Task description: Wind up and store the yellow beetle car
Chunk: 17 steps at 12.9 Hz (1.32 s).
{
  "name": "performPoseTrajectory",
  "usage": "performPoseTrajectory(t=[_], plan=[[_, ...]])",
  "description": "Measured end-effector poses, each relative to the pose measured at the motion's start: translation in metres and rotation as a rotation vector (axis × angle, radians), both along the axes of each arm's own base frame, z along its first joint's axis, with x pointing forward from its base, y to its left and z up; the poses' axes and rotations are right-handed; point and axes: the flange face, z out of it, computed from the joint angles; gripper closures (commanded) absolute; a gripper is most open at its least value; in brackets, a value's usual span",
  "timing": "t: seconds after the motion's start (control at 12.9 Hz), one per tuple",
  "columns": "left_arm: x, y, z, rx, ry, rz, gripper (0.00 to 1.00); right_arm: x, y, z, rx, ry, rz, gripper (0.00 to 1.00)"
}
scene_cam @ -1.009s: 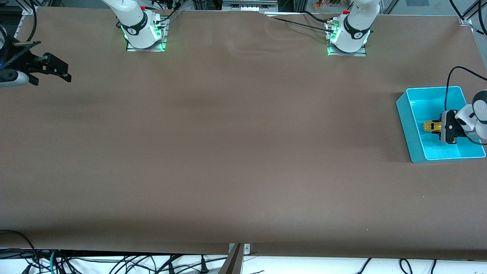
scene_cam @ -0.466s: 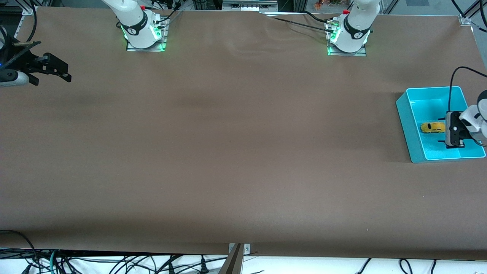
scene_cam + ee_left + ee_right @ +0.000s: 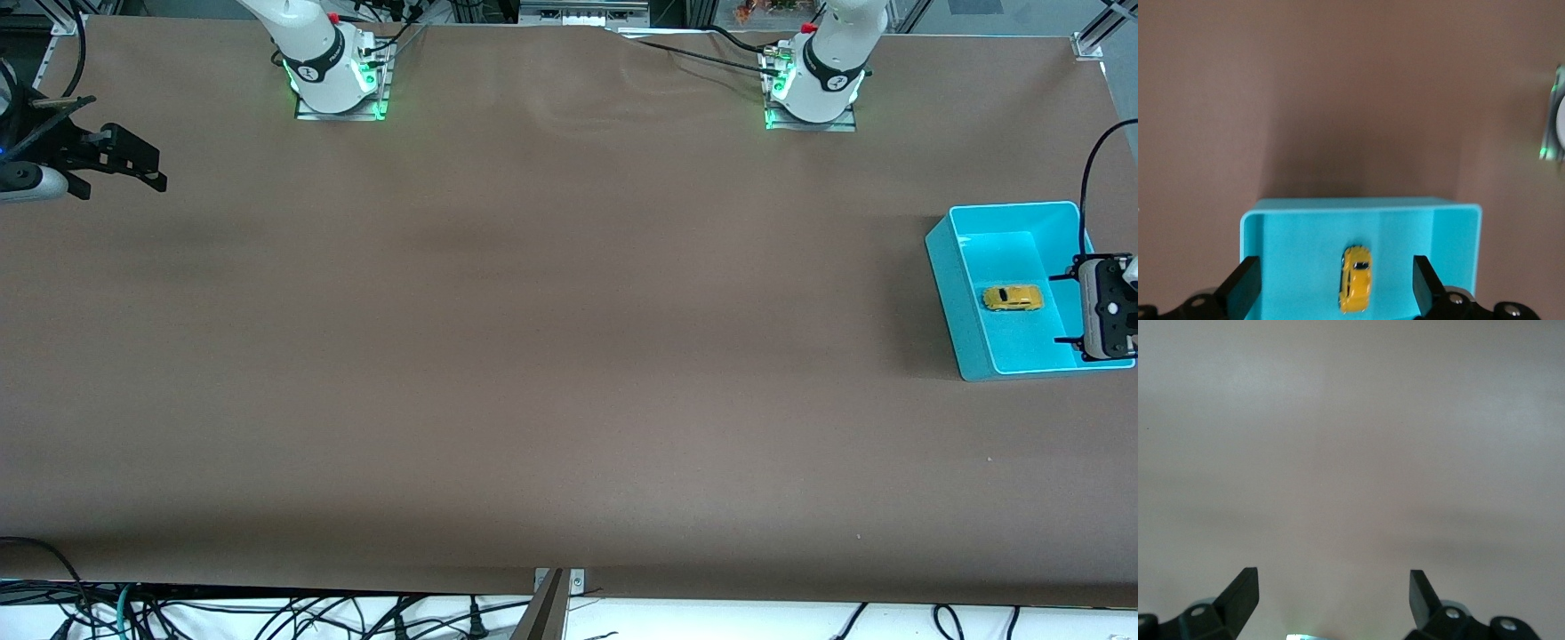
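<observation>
- Risen and pulled away toward the table's edge at the left arm's end since a second ago: left gripper (image 3: 1065,309), then clamped on the yellow beetle car (image 3: 1012,298), now empty.
- Fingers (image 3: 1243,288) spread wide, hanging over the bin's 3 o'clock side in the front view, touching nothing.
- Car lying on the floor of the turquoise bin (image 3: 956,302), on its wheels, roughly mid-floor, clear of every wall; seen again in the left wrist view (image 3: 1355,288), lengthwise between the two fingertips and well below them.
- Bin (image 3: 1258,230) open-topped, standing at about 3 o'clock on the brown table (image 3: 533,356), its outer wall near that table edge, its rim free all round except under the gripper.
- Right gripper (image 3: 133,164) waiting over the table's 9 o'clock edge, toward the right arm's end, fingers (image 3: 1241,590) parted wide, holding nothing; only bare brown surface beneath in the right wrist view.
- Wide open room across the whole middle of the table, from 12 o'clock at the arm bases down to 6 o'clock at the camera-side edge.
- Black cable (image 3: 1089,191) arching above the bin's 1 o'clock corner.
</observation>
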Motion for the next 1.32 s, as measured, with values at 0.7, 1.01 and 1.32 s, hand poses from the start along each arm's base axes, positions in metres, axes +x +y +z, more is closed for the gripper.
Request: performPoseTrajectory(t=[0.7, 1.01, 1.32], plan=[[0.019, -0.147, 0.092, 0.047, -0.052, 0.414, 0.00, 0.000, 0.000, 0.000, 0.000, 0.000, 0.000, 0.00], [-0.005, -0.203, 0.131, 0.181, -0.075, 0.621, 0.00, -0.001, 0.000, 0.000, 0.000, 0.005, -0.001, 0.00], [-0.047, -0.222, 0.149, 0.230, -0.184, 1.078, 0.00, -0.001, 0.000, -0.001, 0.000, 0.007, -0.001, 0.00]])
